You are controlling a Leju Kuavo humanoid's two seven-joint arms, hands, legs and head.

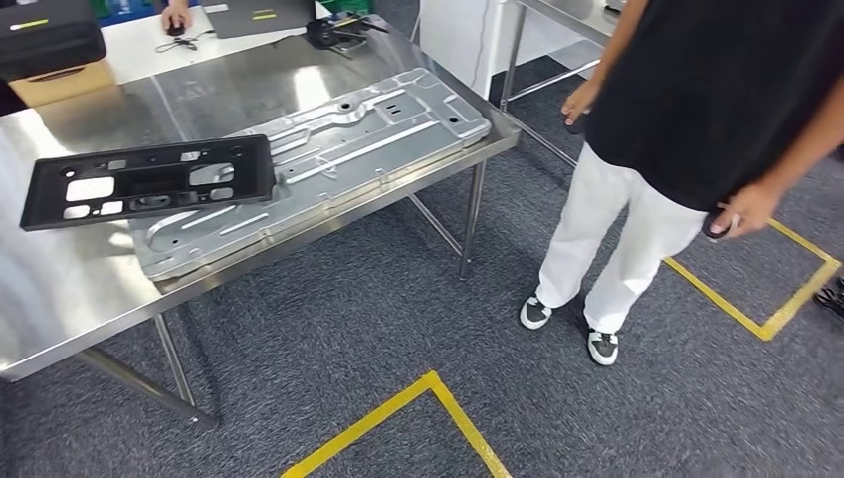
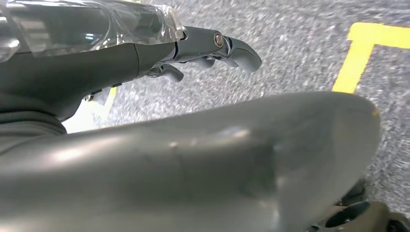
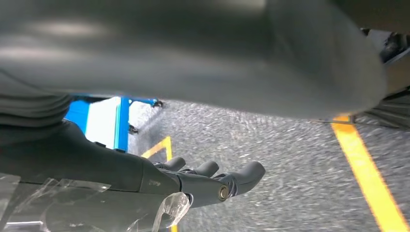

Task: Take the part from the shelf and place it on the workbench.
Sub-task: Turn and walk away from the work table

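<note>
Before me stands a steel desk. On it lies a long stamped metal panel (running diagonally, close to the front edge), and a black plastic frame rests partly across that panel's nearer end. Grey carpet floor lies below.

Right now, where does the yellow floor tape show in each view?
Head view: yellow floor tape corner, bottom centre, before the workbench.
Left wrist view: a tape corner beyond the left hand.
Right wrist view: a tape strip beyond the right hand.
Shared landmark: the grey carpet.
</note>
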